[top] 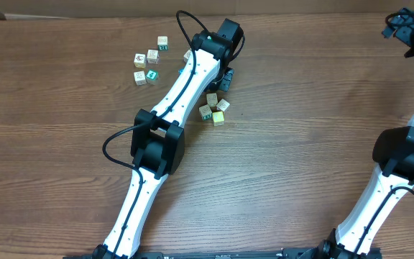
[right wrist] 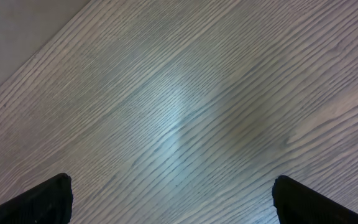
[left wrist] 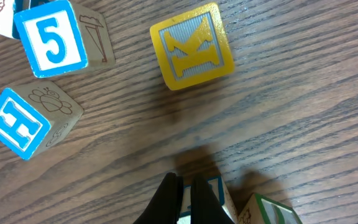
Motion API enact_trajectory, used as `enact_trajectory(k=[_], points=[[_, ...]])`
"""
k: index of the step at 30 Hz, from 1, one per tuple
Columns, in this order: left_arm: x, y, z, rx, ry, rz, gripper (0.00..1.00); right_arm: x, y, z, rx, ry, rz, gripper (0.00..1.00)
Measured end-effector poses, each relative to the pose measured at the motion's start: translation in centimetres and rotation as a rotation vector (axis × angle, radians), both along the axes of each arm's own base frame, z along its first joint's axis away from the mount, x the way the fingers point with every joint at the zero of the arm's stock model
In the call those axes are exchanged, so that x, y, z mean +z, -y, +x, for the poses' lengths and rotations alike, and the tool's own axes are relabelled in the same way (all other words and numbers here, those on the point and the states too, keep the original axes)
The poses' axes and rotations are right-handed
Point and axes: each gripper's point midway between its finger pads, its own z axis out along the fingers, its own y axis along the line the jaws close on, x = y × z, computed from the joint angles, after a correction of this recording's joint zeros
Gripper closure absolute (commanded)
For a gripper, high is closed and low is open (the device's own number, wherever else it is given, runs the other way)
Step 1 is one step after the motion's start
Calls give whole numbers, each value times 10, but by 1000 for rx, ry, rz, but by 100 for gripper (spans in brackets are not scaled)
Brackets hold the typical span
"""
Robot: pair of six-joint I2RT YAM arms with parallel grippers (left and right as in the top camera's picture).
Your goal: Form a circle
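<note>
Table (top: 300,144): wood grain, in all views. Left gripper (top: 226,78), your landmark: fingers (left wrist: 166,202) pressed together, a closure only its wrist view shows you. Right gripper (top: 407,27): well apart on the landmark's right, fingers (right wrist: 45,200) spread wide above wood. Loose cubes (top: 152,56): scattered to the landmark's left, in the overhead and left wrist views. Circle (top: 213,108): four cubes bunched tight, just beside the landmark on the robot's side, apart from its fingertips. Yellow K cube (left wrist: 192,46): lettering legible in the left wrist view alone, ahead of the landmark's fingertips, not touching.
</note>
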Motion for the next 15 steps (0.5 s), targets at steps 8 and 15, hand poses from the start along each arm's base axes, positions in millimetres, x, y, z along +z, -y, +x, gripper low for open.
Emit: enact_trajectory(k=[8,15], points=[[0,-1,-2,0,-9,3,96,0,0,0,0,0,0,0],[-1,2,-5,-5,-26,-16,96,0,0,0,1,1,0,0]])
